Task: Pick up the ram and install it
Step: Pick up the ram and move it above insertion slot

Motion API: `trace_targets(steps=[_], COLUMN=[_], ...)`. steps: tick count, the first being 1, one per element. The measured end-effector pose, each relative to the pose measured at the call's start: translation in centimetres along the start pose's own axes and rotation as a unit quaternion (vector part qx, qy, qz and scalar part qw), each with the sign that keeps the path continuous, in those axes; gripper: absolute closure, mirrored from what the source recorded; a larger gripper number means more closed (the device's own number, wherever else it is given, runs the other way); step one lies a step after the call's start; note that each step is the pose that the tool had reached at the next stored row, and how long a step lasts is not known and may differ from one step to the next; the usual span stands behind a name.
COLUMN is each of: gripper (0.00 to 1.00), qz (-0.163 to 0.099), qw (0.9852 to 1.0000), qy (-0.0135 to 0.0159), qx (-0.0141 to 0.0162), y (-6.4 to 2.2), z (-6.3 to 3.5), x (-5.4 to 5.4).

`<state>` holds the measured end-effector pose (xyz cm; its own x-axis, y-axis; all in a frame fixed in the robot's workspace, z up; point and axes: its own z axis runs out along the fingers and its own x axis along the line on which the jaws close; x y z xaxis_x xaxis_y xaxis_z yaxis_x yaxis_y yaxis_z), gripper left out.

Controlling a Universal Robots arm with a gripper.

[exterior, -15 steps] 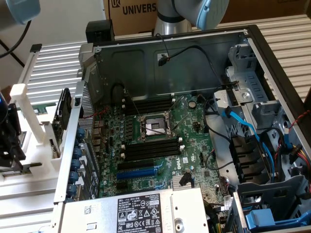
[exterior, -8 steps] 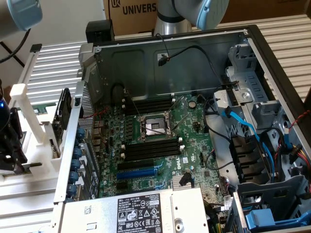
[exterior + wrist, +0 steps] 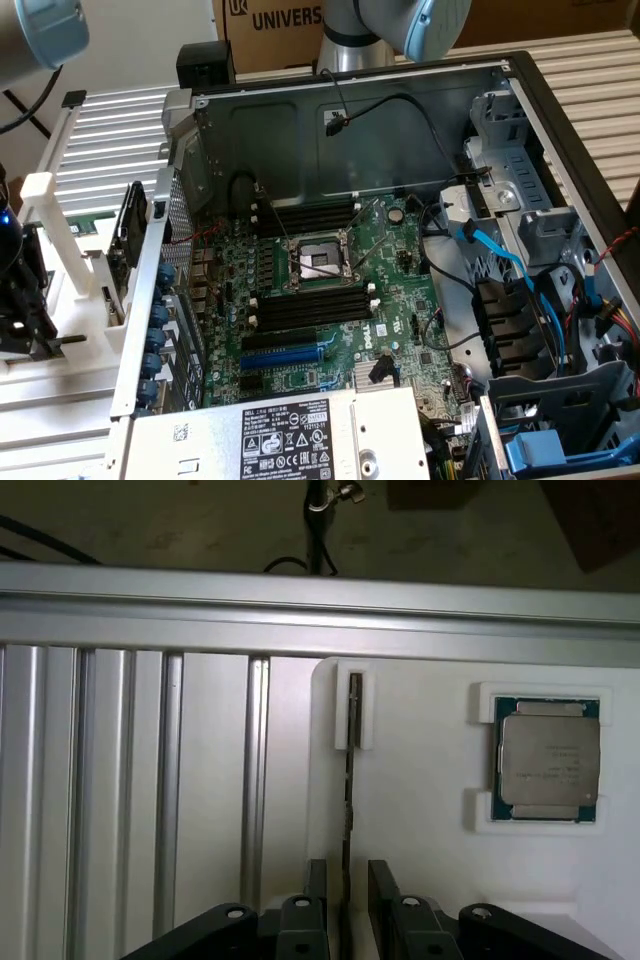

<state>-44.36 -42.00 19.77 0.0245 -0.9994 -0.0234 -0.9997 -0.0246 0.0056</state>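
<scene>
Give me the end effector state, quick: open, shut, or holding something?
End effector: open, straddling the ram, which stands on edge in the white holder; not clamped on it.

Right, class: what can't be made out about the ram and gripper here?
Thin dark green ram stick: wrist view shows it edge-on, chips and label hidden.
Its end by the black gripper: hidden by the gripper's body.
Gripper: cropped by the exterior view's left edge.

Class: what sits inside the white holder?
The ram stands on edge in a slot of the white holder; a processor lies in a recess. Whatever lies beneath them is covered.
</scene>
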Motion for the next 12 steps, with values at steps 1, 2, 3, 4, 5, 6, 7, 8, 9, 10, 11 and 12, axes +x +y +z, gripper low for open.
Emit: trace_targets(steps=[1, 2, 3, 4, 5, 6, 7, 8, 9, 10, 11, 12], gripper=[0.69, 0.72, 0.78, 0.78, 0.78, 0.85, 0.85, 0.85, 0.85, 0.85, 0.85, 0.85], qz=[0.0, 0.0, 0.0, 0.0, 0.0, 0.0, 0.0, 0.0, 0.0, 0.0, 0.0, 0.0], qw=[1.0, 1.0, 1.0, 1.0, 1.0, 1.0, 1.0, 1.0, 1.0, 1.0, 1.0, 1.0], qy=[0.0, 0.0, 0.0, 0.0, 0.0, 0.0, 0.0, 0.0, 0.0, 0.0, 0.0, 0.0], qx=[0.0, 0.0, 0.0, 0.0, 0.0, 0.0, 0.0, 0.0, 0.0, 0.0, 0.0, -0.0001], y=[0.0, 0.0, 0.0, 0.0, 0.0, 0.0, 0.0, 0.0, 0.0, 0.0, 0.0, 0.01], z=[0.0, 0.0, 0.0, 0.0, 0.0, 0.0, 0.0, 0.0, 0.0, 0.0, 0.0, 0.0], x=[0.0, 0.0, 0.0, 0.0, 0.0, 0.0, 0.0, 0.0, 0.0, 0.0, 0.0, 0.01])
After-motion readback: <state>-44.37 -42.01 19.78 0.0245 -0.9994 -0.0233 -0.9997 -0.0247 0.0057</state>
